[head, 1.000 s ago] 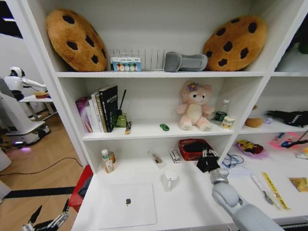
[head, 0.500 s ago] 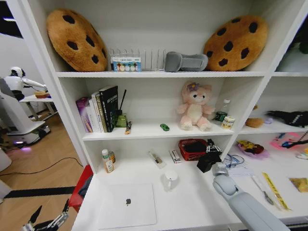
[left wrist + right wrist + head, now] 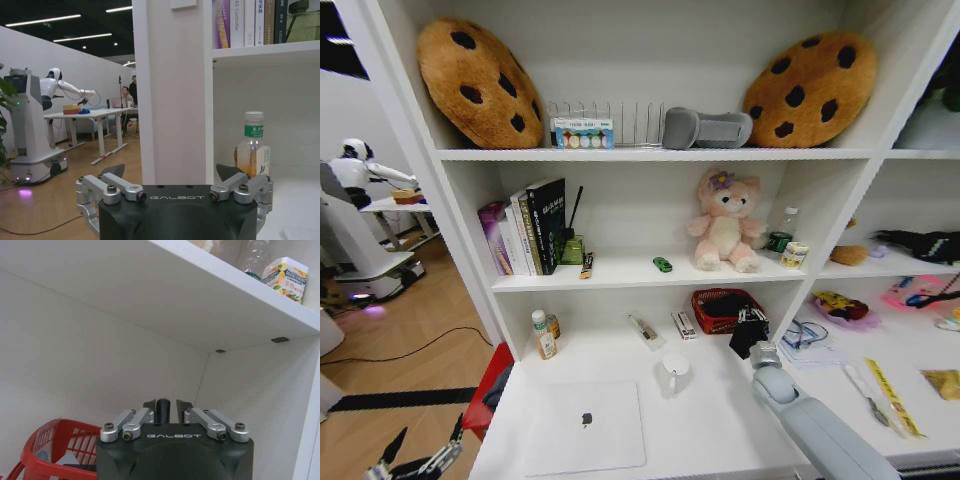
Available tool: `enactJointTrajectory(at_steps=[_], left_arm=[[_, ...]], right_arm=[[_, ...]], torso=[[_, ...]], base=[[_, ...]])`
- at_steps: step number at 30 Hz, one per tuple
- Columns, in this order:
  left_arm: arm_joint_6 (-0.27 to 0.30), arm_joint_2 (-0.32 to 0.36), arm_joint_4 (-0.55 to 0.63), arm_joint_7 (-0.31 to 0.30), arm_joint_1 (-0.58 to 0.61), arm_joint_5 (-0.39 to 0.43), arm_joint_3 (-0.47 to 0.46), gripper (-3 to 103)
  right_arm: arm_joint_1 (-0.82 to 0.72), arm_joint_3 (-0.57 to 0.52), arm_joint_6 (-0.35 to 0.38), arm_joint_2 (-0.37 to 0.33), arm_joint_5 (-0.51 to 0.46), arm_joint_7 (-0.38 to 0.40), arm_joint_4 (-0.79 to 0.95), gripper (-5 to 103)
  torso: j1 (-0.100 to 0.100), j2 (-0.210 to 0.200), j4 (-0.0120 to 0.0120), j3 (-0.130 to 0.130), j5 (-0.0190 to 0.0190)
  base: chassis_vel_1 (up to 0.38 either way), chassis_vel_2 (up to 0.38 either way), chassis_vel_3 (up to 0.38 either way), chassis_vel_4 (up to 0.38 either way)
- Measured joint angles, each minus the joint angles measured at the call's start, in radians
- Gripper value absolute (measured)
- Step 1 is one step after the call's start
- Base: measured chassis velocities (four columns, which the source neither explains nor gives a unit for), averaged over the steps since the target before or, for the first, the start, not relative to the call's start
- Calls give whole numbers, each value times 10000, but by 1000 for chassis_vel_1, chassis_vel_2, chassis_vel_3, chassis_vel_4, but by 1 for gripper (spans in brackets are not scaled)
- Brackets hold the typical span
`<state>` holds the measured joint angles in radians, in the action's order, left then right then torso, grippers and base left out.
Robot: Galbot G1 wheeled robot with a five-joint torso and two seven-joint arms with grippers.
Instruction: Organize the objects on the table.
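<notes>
Head view puts my right claw (image 3: 750, 333) out over the back of the table (image 3: 720, 425), just beside the red mesh basket (image 3: 720, 310) and tucked under the middle shelf (image 3: 620, 272). The white mug (image 3: 672, 372) stands near it towards the middle, the silver laptop (image 3: 585, 425) lies flat at the front, a white pen (image 3: 642, 328) rests by the back wall, and the tiny green car (image 3: 662, 264) sits up on that shelf.

From the head I cannot tell what the claw grips. The right wrist view settles it: the jaws are drawn almost together on a slim dark stick (image 3: 161, 411) held upright between the tips (I take it for a pen's black cap, though I cannot be sure). That view also shows how close the shelf's underside is above me, and the basket's rim off to one side.

The risks, as I judge them: the stick is pinched at the very tips, so a jolt could let it swivel or drop. A careless rise could knock it against the shelf, and a sideways sweep could catch the basket or tip the mug.

My left claw (image 3: 172, 171) hangs low off the table's left end, jaws wide apart and holding nothing, with a bottle (image 3: 252, 145) on the table beyond it.
</notes>
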<state>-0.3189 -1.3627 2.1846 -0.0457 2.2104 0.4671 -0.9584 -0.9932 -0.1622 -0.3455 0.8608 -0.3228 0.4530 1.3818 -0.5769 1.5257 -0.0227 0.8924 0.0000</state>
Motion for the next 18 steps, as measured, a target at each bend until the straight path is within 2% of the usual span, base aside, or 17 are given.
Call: enactJointTrajectory(at_steps=[1, 2, 4, 5, 8, 9, 12, 13, 15, 16, 18], left_arm=[[0, 0, 0, 0, 0, 0, 0, 100], [0, 0, 0, 0, 0, 0, 0, 100], [0, 0, 0, 0, 0, 0, 0, 100], [0, 0, 0, 0, 0, 0, 0, 100], [0, 0, 0, 0, 0, 0, 0, 100], [0, 0, 0, 0, 0, 0, 0, 100], [0, 0, 0, 0, 0, 0, 0, 100], [0, 0, 0, 0, 0, 0, 0, 100], [0, 0, 0, -1, 0, -1, -1, 100], [0, 0, 0, -1, 0, -1, -1, 100], [0, 0, 0, -1, 0, 0, 0, 100]], right_arm=[[-53, -34, 0, -15, -10, 29, 70, 28], [-53, -34, 0, -15, -10, 29, 70, 28], [-188, -108, 11, -67, -26, 81, 250, 39], [-188, -108, 11, -67, -26, 81, 250, 39], [-436, -251, 82, -150, -41, 179, 646, 50], [-436, -251, 82, -150, -41, 179, 646, 50], [-953, -464, 295, -284, -159, 340, 1542, 66], [-953, -464, 295, -284, -159, 340, 1542, 66], [-1600, -715, 575, -419, -428, 502, 2664, 78], [-1600, -715, 575, -419, -428, 502, 2664, 78], [-2445, -1038, 747, -527, -502, 591, 3753, 89]], torso=[[0, 0, 0, 0, -1], [0, 0, 0, 0, -1], [2, 0, 1, 0, -1], [2, 0, 1, 0, -1], [1, 0, 1, 0, 0], [1, 0, 1, 0, 0], [1, 0, 1, 0, 0], [1, 0, 1, 0, 0], [2, 0, 2, -1, -2], [2, 0, 2, -1, -2], [1, 0, 2, -1, -2]], base=[[0, 0, 0, 0], [0, 0, 0, 0], [0, 0, 0, 0], [0, 0, 0, 0], [0, 0, 0, 0], [0, 0, 0, 0], [0, 0, 0, 0], [0, 0, 0, 0], [0, 0, 0, 0], [0, 0, 0, 0], [0, 0, 0, 0]])
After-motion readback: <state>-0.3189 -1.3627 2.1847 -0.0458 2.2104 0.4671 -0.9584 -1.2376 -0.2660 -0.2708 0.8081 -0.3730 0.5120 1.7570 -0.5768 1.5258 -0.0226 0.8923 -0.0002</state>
